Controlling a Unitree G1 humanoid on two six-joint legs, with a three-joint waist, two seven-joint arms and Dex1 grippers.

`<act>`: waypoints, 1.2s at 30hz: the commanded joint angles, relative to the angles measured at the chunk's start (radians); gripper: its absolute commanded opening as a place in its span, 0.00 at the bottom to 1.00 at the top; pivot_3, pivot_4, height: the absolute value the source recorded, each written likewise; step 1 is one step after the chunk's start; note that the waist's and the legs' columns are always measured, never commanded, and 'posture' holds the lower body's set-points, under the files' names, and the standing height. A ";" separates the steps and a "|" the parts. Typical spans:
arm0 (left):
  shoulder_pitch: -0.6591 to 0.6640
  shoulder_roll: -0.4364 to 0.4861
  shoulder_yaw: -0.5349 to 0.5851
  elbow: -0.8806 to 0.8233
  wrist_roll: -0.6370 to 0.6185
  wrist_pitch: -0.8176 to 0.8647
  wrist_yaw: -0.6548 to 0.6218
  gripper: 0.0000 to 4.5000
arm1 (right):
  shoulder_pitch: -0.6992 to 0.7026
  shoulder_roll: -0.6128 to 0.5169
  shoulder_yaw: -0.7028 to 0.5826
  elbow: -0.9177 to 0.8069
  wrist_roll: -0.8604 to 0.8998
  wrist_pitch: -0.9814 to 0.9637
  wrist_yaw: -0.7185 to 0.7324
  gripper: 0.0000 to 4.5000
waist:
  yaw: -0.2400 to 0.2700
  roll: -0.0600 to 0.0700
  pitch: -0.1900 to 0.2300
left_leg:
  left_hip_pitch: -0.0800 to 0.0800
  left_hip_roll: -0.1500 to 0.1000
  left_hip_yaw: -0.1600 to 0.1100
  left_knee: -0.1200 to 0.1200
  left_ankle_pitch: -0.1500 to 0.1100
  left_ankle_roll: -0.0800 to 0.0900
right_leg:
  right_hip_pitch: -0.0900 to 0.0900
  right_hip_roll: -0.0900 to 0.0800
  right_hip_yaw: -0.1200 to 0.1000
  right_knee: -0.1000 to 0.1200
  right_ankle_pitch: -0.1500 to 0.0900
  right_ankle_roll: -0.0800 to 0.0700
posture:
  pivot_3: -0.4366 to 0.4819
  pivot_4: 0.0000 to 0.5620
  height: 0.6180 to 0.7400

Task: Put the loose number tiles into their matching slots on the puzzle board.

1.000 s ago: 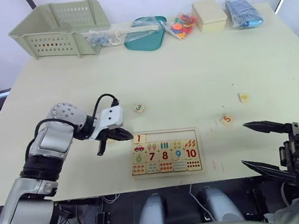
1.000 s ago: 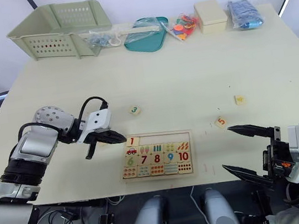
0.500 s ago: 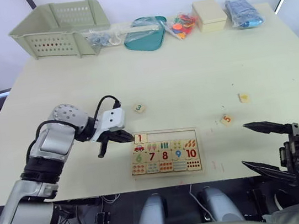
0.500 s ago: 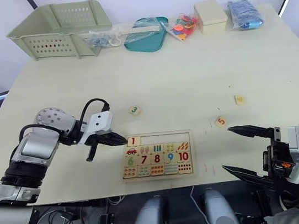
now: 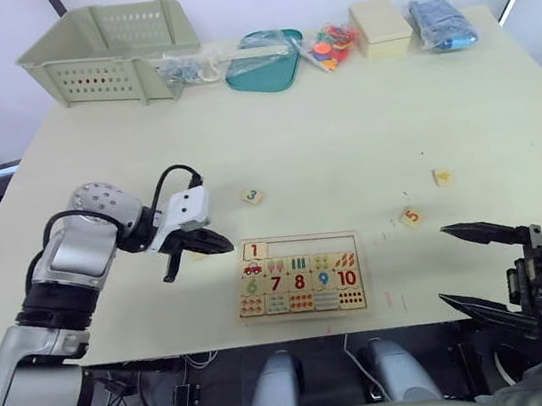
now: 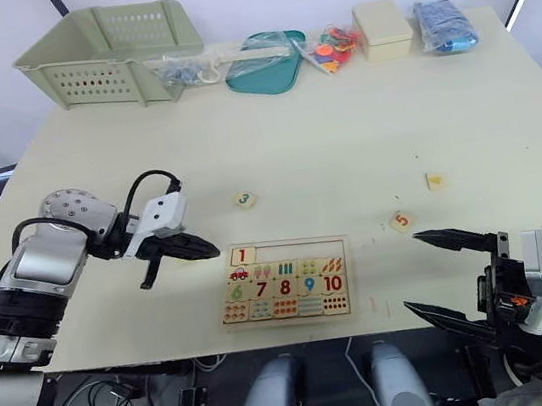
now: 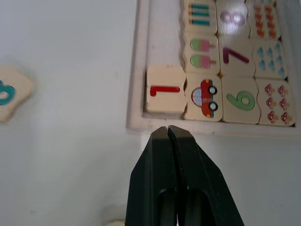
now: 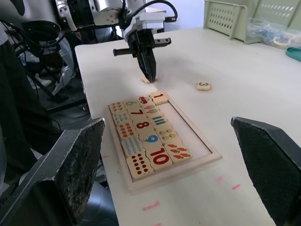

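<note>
A wide pale counter (image 5: pixel 341 122) stands against a plain white wall. The puzzle board (image 5: pixel 299 276) lies near the counter's front edge, before me. The tile printed 1 (image 5: pixel 255 251) sits in the leftmost slot of the board's upper row; the other slots (image 5: pixel 307 245) in that row are bare wood.

My left gripper (image 5: pixel 218 242) hovers just left of the board, its two black fingers pressed together and holding nothing. A small pale tile (image 8: pixel 148 80) lies on the counter under its tip; its digit is hidden.

The 3 tile (image 5: pixel 252 197) lies beyond the board's left end. The 5 tile (image 5: pixel 411 216) lies right of the board, and another tile (image 5: pixel 441 177) lies further right and back; I cannot read its digit.

My right gripper (image 5: pixel 471 264) hangs at the counter's front right edge, fingers spread wide, empty.

Along the far edge stand a green slotted basket (image 5: pixel 108 49), a teal tray (image 5: pixel 264 62), a bag of colourful pieces (image 5: pixel 330 45), a cream box (image 5: pixel 380 26) and a blue bundle (image 5: pixel 440 23).
</note>
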 commanded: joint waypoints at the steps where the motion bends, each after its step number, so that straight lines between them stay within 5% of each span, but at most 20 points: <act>1: -0.017 -0.011 0.019 -0.036 -0.034 0.036 -0.018 0.01 | -0.003 -0.001 -0.005 -0.024 0.015 -0.010 0.003 1.00 | 0.000 0.000 0.000 | 0.000 0.000 0.000 0.000 0.000 0.000 | 0.000 0.000 0.000 0.000 0.000 0.000 | 0.48 0.27 1.00; 21: 0.058 -0.044 0.076 -0.110 -0.075 0.128 0.066 0.01 | 0.002 0.001 -0.003 -0.038 0.015 -0.007 -0.007 1.00 | -0.001 0.000 0.000 | 0.000 0.000 0.000 0.000 0.000 0.000 | 0.000 0.000 0.000 0.000 0.000 0.000 | 0.48 0.27 1.00; 31: 0.261 -0.013 0.416 -0.229 -0.282 0.378 0.270 0.01 | -0.061 0.003 0.053 -0.007 -0.006 -0.016 -0.010 1.00 | -0.004 0.000 0.000 | 0.000 0.002 -0.001 0.000 0.000 0.000 | 0.000 -0.001 0.000 0.000 0.000 0.000 | 0.48 0.27 1.00; 36: 0.416 -0.053 0.636 -0.253 -0.308 0.320 0.426 0.01 | -0.104 0.007 0.097 0.025 -0.013 -0.017 0.009 1.00 | -0.001 0.000 0.000 | 0.001 0.003 -0.004 -0.001 0.000 0.000 | 0.000 -0.003 0.000 0.000 0.000 0.000 | 0.48 0.27 1.00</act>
